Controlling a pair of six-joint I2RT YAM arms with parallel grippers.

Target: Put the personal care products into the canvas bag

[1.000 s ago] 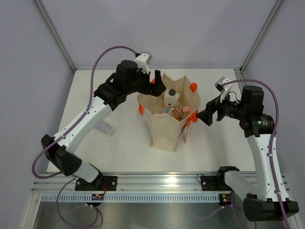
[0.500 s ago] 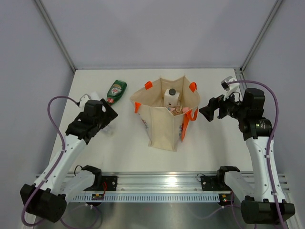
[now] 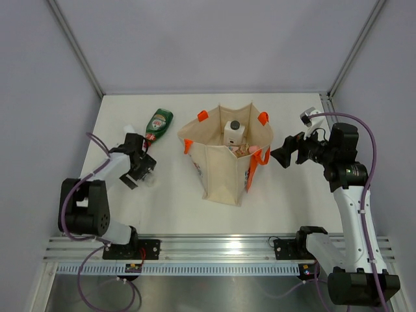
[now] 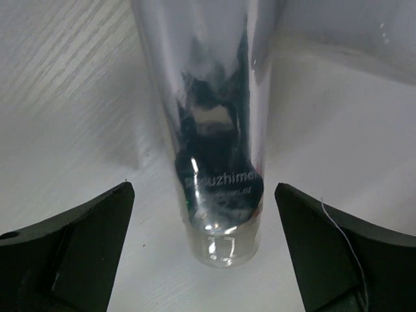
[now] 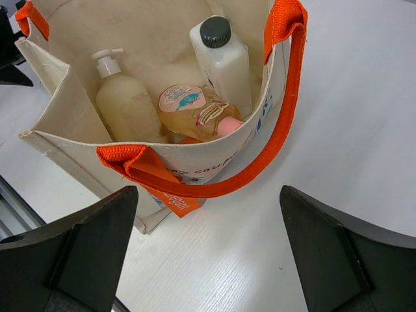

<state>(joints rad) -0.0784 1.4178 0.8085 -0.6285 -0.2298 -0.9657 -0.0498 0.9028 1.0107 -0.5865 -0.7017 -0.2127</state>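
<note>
Left gripper [image 4: 203,195] wide, straddling silver tube [image 4: 208,97] lying on desk [image 4: 78,97] — glossy, likely slick, soft-walled, light; best pinch gently near stiffer cap end. Right gripper [image 5: 208,192] wide, near canvas bag [image 3: 224,175].

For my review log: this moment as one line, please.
left gripper: open, straddling glossy silver tube on table | right gripper: open, empty, beside beige canvas bag | green red-capped bottle: on table
</note>
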